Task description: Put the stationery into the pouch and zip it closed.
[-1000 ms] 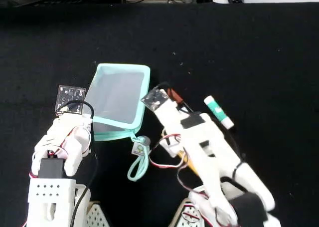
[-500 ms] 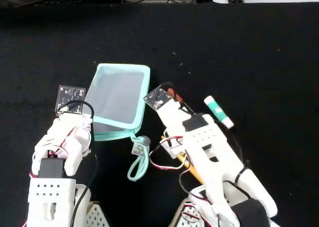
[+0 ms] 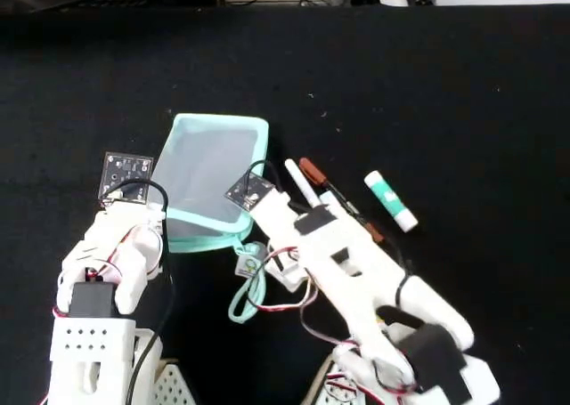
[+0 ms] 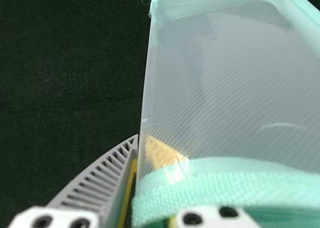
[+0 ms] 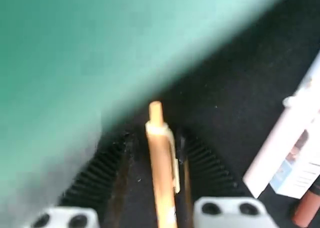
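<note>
The mint mesh pouch (image 3: 214, 175) lies left of centre, its webbing edge (image 4: 235, 190) pinched by my left gripper (image 3: 160, 225), which is shut on the near left corner. In the left wrist view that gripper (image 4: 155, 168) clamps the trim, with the mesh wall (image 4: 225, 82) rising beyond. My right gripper (image 3: 253, 207) sits at the pouch's near right corner, part open around an orange pen (image 5: 161, 158). In its wrist view the pen's clicker end points at the mint pouch (image 5: 85, 47). A white pen (image 3: 299, 181), a brown marker (image 3: 337, 198) and a glue stick (image 3: 390, 200) lie to the right.
The pouch's mint strap loop (image 3: 248, 291) and small tag (image 3: 248, 264) trail toward the near edge between the two arms. The white pen (image 5: 287, 148) and brown marker (image 5: 307, 210) lie close beside my right gripper. Black cloth covers the table.
My right arm has shifted slightly, its gripper opening around the orange pen at the pouch's near right corner, uncovering the white pen and brown marker. The left arm and pouch have stayed still.
</note>
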`<state>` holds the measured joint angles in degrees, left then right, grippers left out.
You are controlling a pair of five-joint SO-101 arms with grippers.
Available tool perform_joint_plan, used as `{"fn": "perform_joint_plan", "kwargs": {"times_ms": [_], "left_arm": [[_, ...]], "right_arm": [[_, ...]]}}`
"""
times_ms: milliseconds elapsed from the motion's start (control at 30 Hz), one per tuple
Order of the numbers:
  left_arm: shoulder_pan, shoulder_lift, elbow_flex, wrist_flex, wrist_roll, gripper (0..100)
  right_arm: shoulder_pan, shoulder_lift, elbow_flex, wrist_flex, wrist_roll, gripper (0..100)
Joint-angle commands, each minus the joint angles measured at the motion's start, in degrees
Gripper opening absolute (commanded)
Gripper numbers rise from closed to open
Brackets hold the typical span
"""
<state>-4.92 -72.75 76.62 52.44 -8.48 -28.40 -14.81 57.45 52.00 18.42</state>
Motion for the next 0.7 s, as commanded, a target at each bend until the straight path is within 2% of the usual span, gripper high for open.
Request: {"fn": "perform_joint_plan", "kwargs": {"times_ms": [0,100,167,300,667], "left_arm": [[-0.84,-0.18,0.13,-0.62,0.35,3],[-0.84,-0.18,0.13,-0.62,0.35,3],[-0.84,-0.18,0.13,-0.62,0.35,3],[-0.84,-0.18,0.13,-0.62,0.35,3],[-0.75,-0.18,0.13,-0.62,0.35,3]], "right_arm": [[2.11,4.0,-3.21,-2.02,-0.35,13.8],[2.2,5.58,-4.97,-0.44,-0.35,11.0],[2.29,4.97,-5.32,-0.44,-0.35,1.1],[2.46,-0.48,-4.97,1.85,-0.44,1.4],[9.41,-37.67,-5.32,15.65,-0.44,1.2]]}}
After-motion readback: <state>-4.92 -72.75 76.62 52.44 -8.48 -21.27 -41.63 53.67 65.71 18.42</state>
